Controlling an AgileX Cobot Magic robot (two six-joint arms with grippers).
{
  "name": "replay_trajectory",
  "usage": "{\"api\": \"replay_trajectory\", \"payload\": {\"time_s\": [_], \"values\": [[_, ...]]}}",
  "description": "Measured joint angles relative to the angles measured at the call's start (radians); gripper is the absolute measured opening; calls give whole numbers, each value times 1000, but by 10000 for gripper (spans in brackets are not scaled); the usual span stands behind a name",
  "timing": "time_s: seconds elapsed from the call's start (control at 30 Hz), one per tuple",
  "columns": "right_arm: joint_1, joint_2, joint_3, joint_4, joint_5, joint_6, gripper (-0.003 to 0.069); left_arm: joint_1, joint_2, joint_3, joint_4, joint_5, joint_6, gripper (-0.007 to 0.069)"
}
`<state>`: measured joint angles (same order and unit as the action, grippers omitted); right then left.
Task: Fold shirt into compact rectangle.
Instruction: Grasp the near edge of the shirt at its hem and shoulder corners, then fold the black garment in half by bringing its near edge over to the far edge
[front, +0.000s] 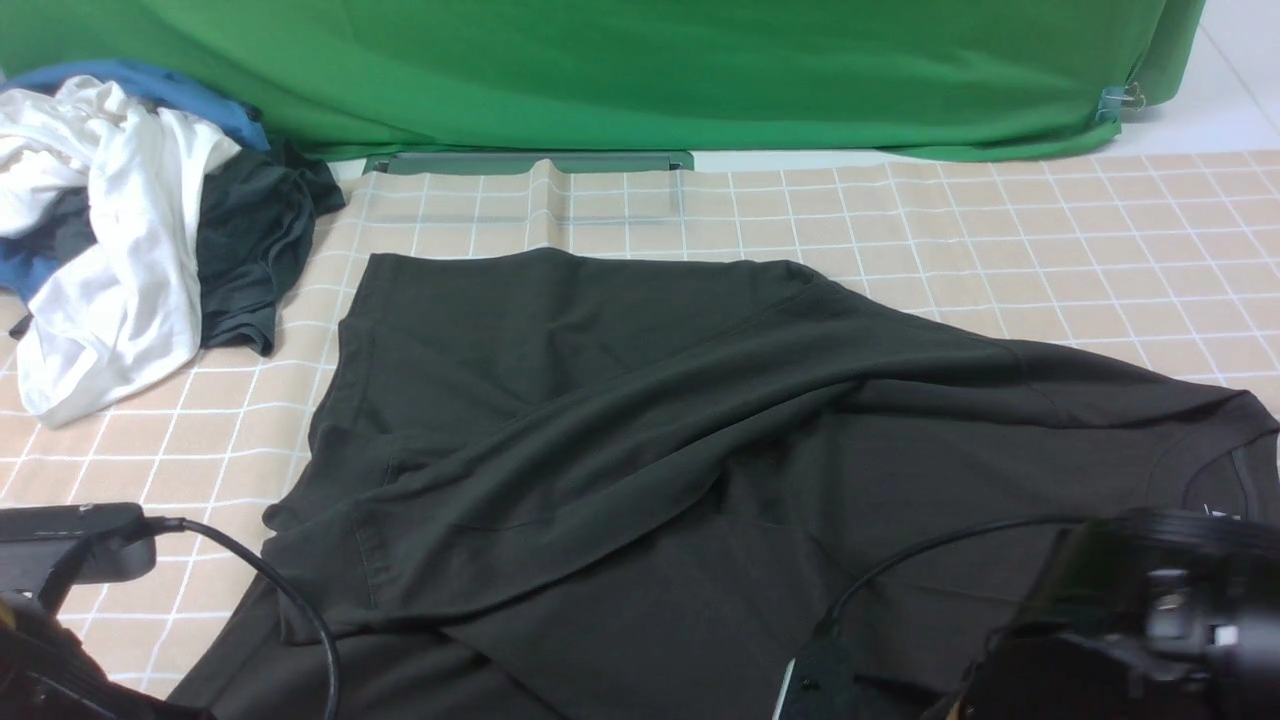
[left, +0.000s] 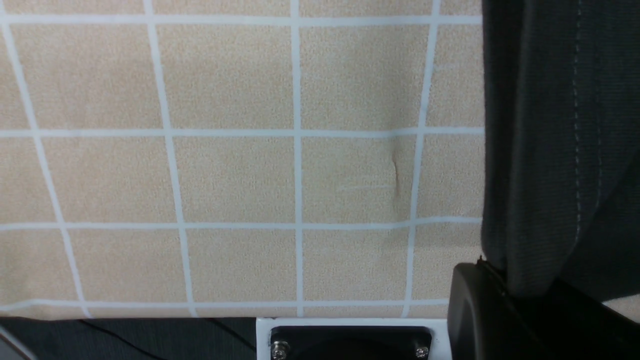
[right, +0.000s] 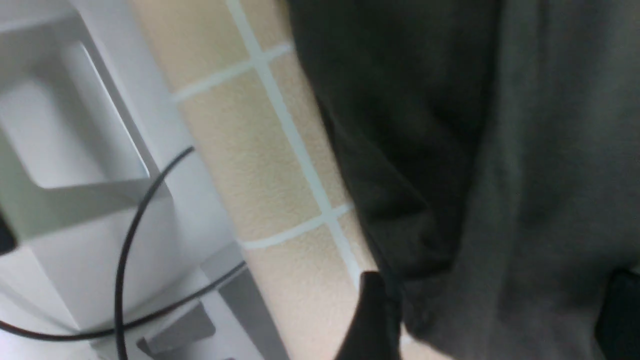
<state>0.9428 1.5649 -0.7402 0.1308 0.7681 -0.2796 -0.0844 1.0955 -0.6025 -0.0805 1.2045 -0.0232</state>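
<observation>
Left wrist view: the left gripper is pinching the shirt by its stitched edge, jaws closed on it, with bare checked cloth lying beside it.

Right wrist view: the right gripper is standing wide open, with shirt fabric lying loose between its fingers.

Front view: the shirt is lying crumpled, spreading forward from both grippers.

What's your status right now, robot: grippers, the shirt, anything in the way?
Left gripper shut on the shirt, at its edge; right gripper open over the cloth. Shirt partly folded, rumpled. Clothes pile far left, apart from it.
</observation>
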Motion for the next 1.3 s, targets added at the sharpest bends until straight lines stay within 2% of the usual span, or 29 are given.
{"api": "replay_trajectory", "payload": {"time_s": [0.1, 0.13, 0.17, 0.2, 0.23, 0.27, 0.33, 0.47, 0.6, 0.7, 0.97, 1.17, 1.3], "values": [[0, 21, 0, -2, -1, 7, 474, 0, 0, 0, -5, -5, 0, 20], [0, 22, 0, -3, -1, 10, 340, 0, 0, 0, -8, -15, 0, 20], [0, 22, 0, -3, 0, 13, 255, 0, 0, 0, -10, -22, 0, 20], [0, 22, 0, -3, 1, 13, 235, 0, 0, -2, -13, -26, -1, 20], [0, 19, -2, -9, 14, 14, 104, 0, 0, -16, -26, -33, -7, 20], [0, 16, -6, -15, 23, 14, 90, 0, 0, -29, -31, -37, -16, 20], [0, 7, -17, -36, 55, 15, 84, 0, 0, -54, -39, -41, -31, 20], [-1, -58, -90, -191, 156, 38, 84, 0, 16, -202, -43, -83, -77, 20], [-57, -93, -170, -259, 183, 34, 84, 0, 99, -346, -42, -127, -98, 20], [-130, -97, -225, -268, 183, 11, 84, -1, 186, -444, -42, -156, -109, 20], [-441, -23, -446, -276, 106, -125, 84, -2, 561, -853, -45, -207, -116, 20], [-580, 168, -648, -268, 60, -191, 84, -6, 821, -1125, -49, -206, -119, 20], [-627, 316, -804, -267, 39, -197, 84, -6, 969, -1275, -47, -206, -124, 20]]}}
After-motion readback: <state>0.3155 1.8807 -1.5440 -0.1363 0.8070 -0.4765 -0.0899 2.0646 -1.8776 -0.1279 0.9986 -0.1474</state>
